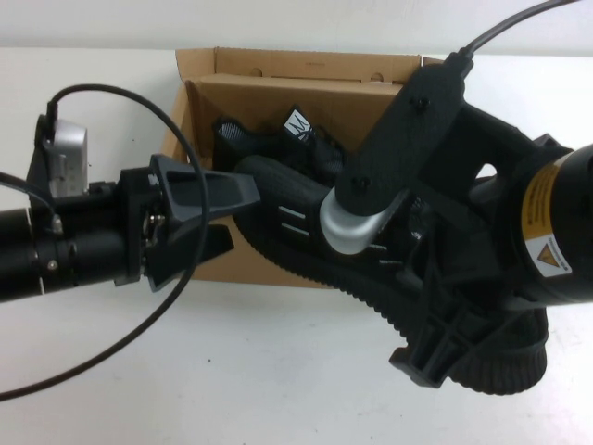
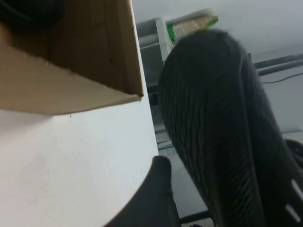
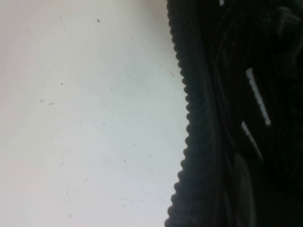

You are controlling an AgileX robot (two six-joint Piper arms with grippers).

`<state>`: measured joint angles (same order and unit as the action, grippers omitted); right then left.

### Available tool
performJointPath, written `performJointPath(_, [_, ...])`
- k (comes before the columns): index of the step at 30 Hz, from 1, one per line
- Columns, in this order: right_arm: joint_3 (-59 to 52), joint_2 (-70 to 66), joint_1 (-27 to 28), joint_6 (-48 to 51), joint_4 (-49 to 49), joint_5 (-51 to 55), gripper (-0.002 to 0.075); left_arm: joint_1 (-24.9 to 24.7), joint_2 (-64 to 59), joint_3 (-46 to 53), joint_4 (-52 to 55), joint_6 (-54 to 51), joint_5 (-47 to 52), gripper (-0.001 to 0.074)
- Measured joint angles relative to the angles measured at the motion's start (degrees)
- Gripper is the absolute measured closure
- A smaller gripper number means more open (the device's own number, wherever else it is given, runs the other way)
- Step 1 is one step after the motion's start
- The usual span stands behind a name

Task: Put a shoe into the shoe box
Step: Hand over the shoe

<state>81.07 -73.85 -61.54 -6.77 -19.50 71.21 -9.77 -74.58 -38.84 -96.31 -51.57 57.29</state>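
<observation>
High view: a brown shoe box (image 1: 278, 79) lies open on a white table (image 1: 232, 371), far of centre, its lid flap standing along the far side.
Shoe: a black sneaker (image 1: 306, 222) with white dashes is held slanted in the air, toe above the box, heel (image 1: 505, 357) out past the box's near right corner, toward the near right.
Second shoe: another black shoe (image 1: 278, 139) lies inside the box, far of the first, its white tongue tag showing.
Left gripper (image 1: 243, 211): comes in from the left at the box's near left corner, fingers spread wide, with nothing between them; the far finger's tip is close to the sneaker's toe, and I cannot tell whether it touches.
Right gripper: hidden under the right arm (image 1: 417, 139), which reaches in from the right over the sneaker; its jaws are closed on the sneaker.
Left wrist view: box corner (image 2: 71, 61) above the white table, one dark finger (image 2: 151, 198) low down, and the sneaker's ribbed sole (image 2: 213, 123) close beside it.
Right wrist view: the sneaker's ribbed sole edge (image 3: 194, 118) and white dashes (image 3: 258, 97) against the bare table (image 3: 85, 118).
</observation>
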Motion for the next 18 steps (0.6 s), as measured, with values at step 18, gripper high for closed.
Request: performJointPath(18, [0.00,0.00,0.00,0.00,0.04,-1.47,0.0732,-0.12,-0.10,-2.58,-0.03,0.85,-5.61,0.0065])
